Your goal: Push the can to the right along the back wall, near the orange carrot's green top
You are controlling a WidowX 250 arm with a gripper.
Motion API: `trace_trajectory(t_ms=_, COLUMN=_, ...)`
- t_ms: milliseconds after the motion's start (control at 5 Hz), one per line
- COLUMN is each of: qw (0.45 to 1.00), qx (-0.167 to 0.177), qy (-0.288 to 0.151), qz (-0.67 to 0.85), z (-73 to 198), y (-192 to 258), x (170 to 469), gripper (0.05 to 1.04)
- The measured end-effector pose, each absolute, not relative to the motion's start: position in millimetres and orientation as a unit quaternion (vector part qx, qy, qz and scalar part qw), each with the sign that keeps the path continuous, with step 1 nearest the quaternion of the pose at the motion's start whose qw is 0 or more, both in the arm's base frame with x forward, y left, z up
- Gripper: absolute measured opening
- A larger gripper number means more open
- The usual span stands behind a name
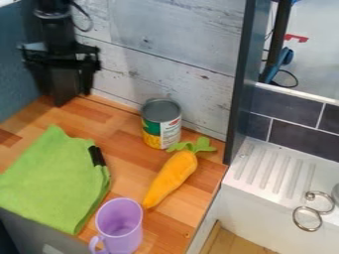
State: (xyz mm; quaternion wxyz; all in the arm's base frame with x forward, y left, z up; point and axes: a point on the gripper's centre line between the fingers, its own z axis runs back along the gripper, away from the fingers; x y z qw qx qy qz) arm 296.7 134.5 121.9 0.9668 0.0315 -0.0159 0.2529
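A: Where to begin around the can [161, 124]?

B: With the can itself, then: upright on the wooden counter [126, 126], green, white and yellow on its side, grey on top. Behind it, a whitish plank wall [172, 49].

A: And the gripper [66, 92]?

B: Black, hanging to the left of the can and farther back, well apart from it. As for the jaws, cannot tell whether apart or together.

A: Anything soft nearby?

B: Yes, a green cloth [53, 183], spread in front of the can and to its left, well apart from it. On the cloth's edge toward the can, a small black piece [97, 156].

A: And in front of the can?

B: A plush carrot [171, 176], orange, lying slantwise. Green leaves [201, 144] at the can's base, just beside or touching, hard to tell which; narrow tip away from the can.

A: Farther forward from the can?

B: A light purple mug [120, 228], upright, in front of the can and a little to its left, with its handle on the left side.

A: To the right of the can?

B: First a dark upright panel [238, 84], then a white sink [255, 208] with a ridged top and metal rings [307, 218].
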Motion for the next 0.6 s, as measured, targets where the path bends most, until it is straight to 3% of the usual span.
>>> trace_trajectory(t_ms=400, qw=0.997, qx=-0.002, qy=0.02, qz=0.078, z=136, y=101, x=242, gripper=1.001)
trace_trajectory(t_ms=600, qw=0.999, qx=0.011, qy=0.039, qz=0.015, z=139, y=76, x=225, gripper=1.001)
